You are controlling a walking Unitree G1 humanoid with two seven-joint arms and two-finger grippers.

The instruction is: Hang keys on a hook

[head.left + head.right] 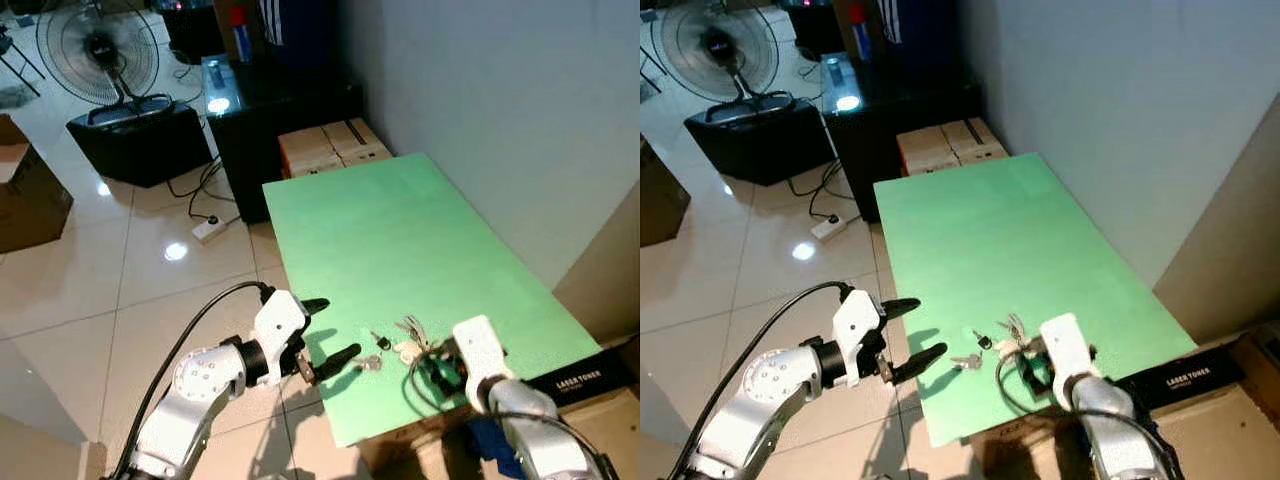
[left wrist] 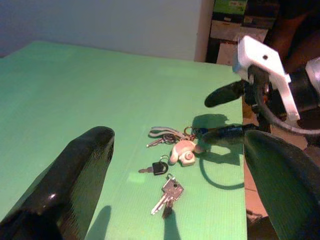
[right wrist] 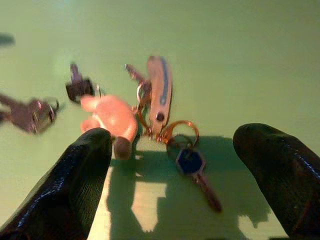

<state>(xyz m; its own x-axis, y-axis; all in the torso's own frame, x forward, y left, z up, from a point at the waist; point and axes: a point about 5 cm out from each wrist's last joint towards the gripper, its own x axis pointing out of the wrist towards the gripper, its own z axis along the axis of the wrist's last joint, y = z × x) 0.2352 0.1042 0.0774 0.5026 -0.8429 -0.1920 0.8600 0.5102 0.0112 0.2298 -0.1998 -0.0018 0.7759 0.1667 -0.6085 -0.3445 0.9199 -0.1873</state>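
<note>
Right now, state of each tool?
Left tool: open, holding nothing, at the green table edge.
Right tool: open, holding nothing, fingers either side of the key bunch.

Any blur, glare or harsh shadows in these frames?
Right wrist view: soft, the bunch of keys with the pale rounded fob blurred, warm cast, hard finger shadows on the green table top. Left wrist view: sharper. Left eye view: lamp glare on the glossy tiled floor.

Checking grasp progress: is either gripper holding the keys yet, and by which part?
Nothing held. Both the right gripper and left gripper are open; the keys lie on the green table.
</note>
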